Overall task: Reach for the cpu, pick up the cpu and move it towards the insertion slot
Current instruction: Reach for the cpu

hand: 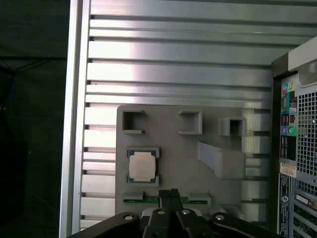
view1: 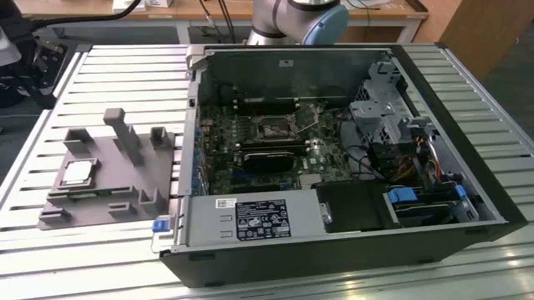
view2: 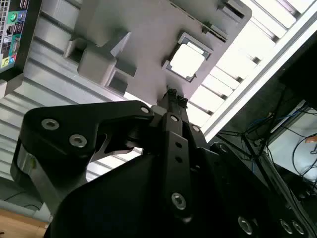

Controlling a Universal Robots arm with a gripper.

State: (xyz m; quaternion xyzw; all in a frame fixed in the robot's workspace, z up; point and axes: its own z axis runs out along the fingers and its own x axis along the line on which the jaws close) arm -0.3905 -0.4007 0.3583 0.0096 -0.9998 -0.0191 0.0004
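The cpu (hand: 142, 166) lies flat in a square recess of the grey fixture tray (hand: 168, 134). The end effector (hand: 169, 192) hovers over that tray's edge, near the cpu but apart from it, drawn narrow and gripping nothing (both wrist views agree). The insertion slot (view1: 274, 128) sits well apart from the tray, inside the open computer case (view1: 334, 256) on the slatted worktop (view1: 125, 69).

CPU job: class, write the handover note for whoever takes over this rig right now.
Gripper: jaws shut, empty, hanging above the grey holder close to the cpu, not touching it.
Cpu: lies flat in its recess on the holder, to the exterior view's left of the open computer case.
Insertion slot: on the board inside the case.
Done: approach only.
Left: pickup, carry to the slot.
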